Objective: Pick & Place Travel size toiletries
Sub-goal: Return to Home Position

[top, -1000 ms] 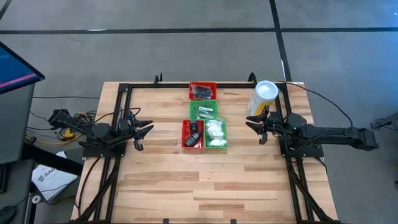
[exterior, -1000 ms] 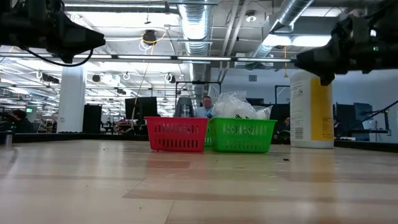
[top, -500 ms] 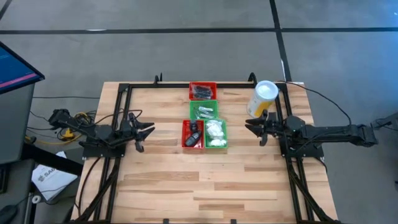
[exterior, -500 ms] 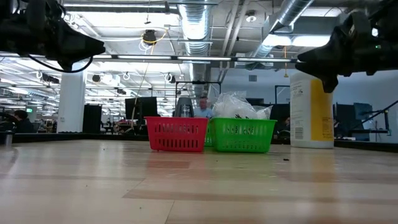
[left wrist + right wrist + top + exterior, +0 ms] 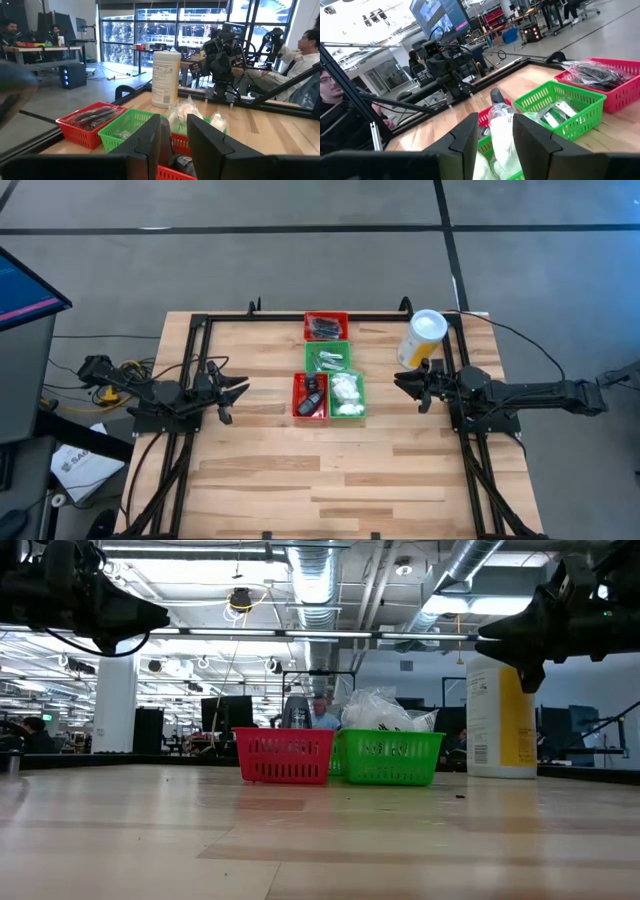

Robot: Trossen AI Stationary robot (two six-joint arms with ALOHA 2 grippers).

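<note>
- Nothing lay loose on the tabletop; sorting looked finished.
- Left gripper and right gripper hovered flanking the bins, jaws apart, empty.
- White cotton packs filled the near green bin; dark pieces lay in the near red bin.
- Middle green bin and far red bin held things too small to name.

Trays and canister block the far half — near table bare.
</note>
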